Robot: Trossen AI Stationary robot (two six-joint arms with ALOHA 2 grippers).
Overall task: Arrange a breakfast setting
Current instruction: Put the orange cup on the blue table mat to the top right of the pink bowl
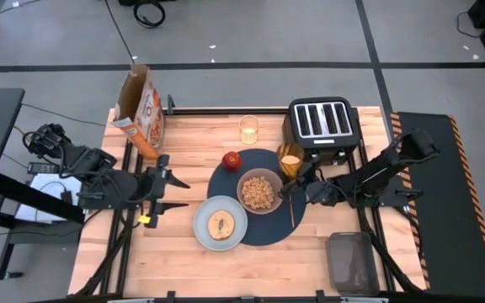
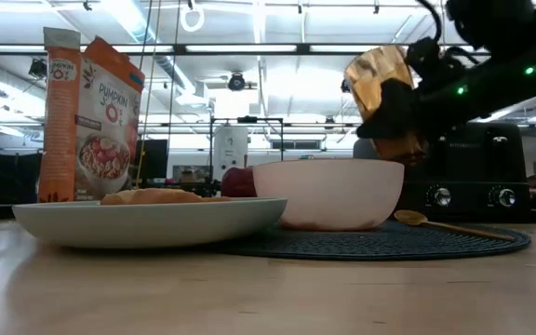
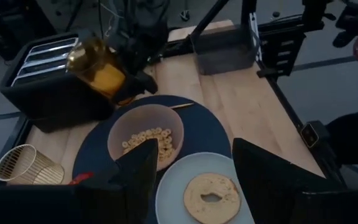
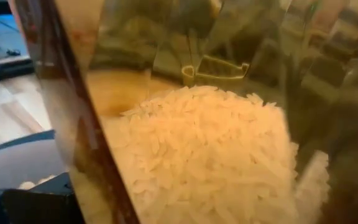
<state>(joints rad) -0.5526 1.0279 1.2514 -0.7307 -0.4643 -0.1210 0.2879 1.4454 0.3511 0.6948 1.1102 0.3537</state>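
A dark-blue round placemat (image 1: 255,225) lies mid-table. On it stand a tan bowl (image 1: 260,191) of cereal rings and a red apple (image 1: 231,159), and a thin gold spoon (image 1: 291,210) lies at its right edge. A pale-blue plate (image 1: 221,223) with round toasted bread (image 1: 221,224) overlaps the mat's near-left edge. My right gripper (image 1: 299,178) is shut on an amber cup (image 1: 290,158) holding pale grains, raised between the bowl and the toaster. My left gripper (image 1: 172,190) is open and empty, left of the plate. My right gripper holds the amber cup by its lower side wall (image 2: 391,116), pinched between the two fingers, which come about level from the table's right. The cup is lifted clear above the mat's far-right edge and tilted, its rim (image 3: 82,53) leaning away from the gripper.
A black toaster (image 1: 322,122) stands far right, just behind the raised cup. An orange cereal box (image 1: 141,109) stands far left. A gold wire cup (image 1: 249,129) stands beyond the mat. A dark mesh basket (image 1: 352,261) sits at the near right corner.
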